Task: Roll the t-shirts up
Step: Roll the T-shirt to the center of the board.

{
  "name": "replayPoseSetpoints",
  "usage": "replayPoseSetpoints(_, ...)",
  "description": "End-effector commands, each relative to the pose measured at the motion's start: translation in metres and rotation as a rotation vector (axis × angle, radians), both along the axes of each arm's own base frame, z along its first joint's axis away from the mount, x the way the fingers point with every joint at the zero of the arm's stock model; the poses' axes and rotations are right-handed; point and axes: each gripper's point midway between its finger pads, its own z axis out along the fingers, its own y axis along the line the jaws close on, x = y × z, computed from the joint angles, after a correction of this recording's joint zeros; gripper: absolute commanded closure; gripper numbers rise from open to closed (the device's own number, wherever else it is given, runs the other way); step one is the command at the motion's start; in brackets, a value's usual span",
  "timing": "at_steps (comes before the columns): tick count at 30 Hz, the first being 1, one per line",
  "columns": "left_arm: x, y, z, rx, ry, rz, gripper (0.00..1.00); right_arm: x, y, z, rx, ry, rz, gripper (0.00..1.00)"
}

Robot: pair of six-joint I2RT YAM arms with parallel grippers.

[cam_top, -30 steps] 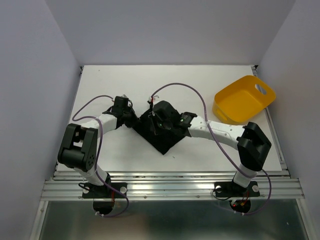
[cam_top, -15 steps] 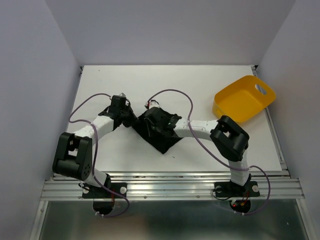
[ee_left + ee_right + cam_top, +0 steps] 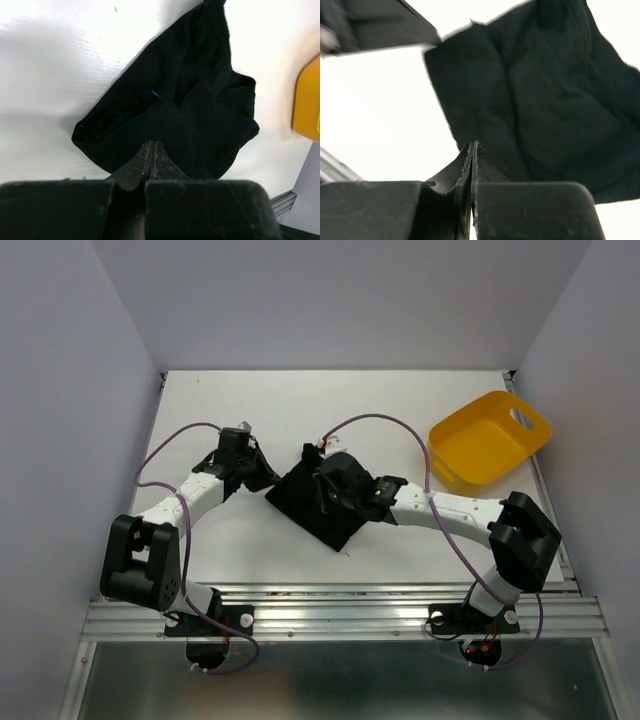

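Observation:
One black t-shirt [image 3: 318, 512] lies folded into a rough diamond in the middle of the white table [image 3: 400, 410]. It also shows in the left wrist view [image 3: 195, 100] and the right wrist view [image 3: 550, 105]. My left gripper [image 3: 268, 478] is at the shirt's upper left corner. Its jaws are shut, tips [image 3: 151, 143] over the cloth's near edge, with no cloth visibly pinched. My right gripper [image 3: 320, 482] hovers over the shirt's upper part. Its jaws are shut, tips [image 3: 472, 145] at the shirt's left edge, nothing seen between them.
A yellow plastic tub [image 3: 488, 438] stands tilted at the back right of the table, and its edge shows in the left wrist view [image 3: 307, 100]. Cables loop above both wrists. White walls enclose the table on three sides. The left gripper's body shows in the right wrist view [image 3: 375, 22].
The right arm's elbow swung left, then back right, and its gripper shifted slightly right over the shirt. The left gripper drew back a little toward the far left. Both stayed shut.

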Motion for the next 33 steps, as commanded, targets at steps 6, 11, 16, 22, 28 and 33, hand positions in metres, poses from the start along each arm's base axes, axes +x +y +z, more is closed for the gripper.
replayPoseSetpoints(6, 0.004, -0.001, -0.038, 0.034, 0.069, -0.025, 1.00, -0.036, -0.062, -0.110, -0.226, 0.181, -0.084, 0.99)
replayPoseSetpoints(11, 0.001, 0.001, -0.050, 0.057, 0.105, -0.036, 1.00, -0.040, -0.074, -0.116, -0.258, 0.180, -0.087, 0.99)
replayPoseSetpoints(16, 0.016, 0.012, 0.001, 0.116, -0.008, -0.003, 1.00, -0.029, -0.068, -0.056, -0.213, 0.048, -0.078, 0.88)
replayPoseSetpoints(22, 0.023, 0.028, 0.069, 0.146, -0.136, 0.047, 1.00, -0.024, -0.054, -0.006, -0.217, -0.069, -0.034, 0.61)
replayPoseSetpoints(28, 0.011, 0.046, 0.079, 0.140, -0.141, 0.108, 1.00, -0.045, -0.031, -0.014, -0.404, -0.185, 0.053, 0.40)
replayPoseSetpoints(33, -0.003, 0.055, 0.066, 0.132, -0.106, 0.145, 1.00, -0.051, -0.018, -0.033, -0.552, -0.275, 0.093, 0.32)
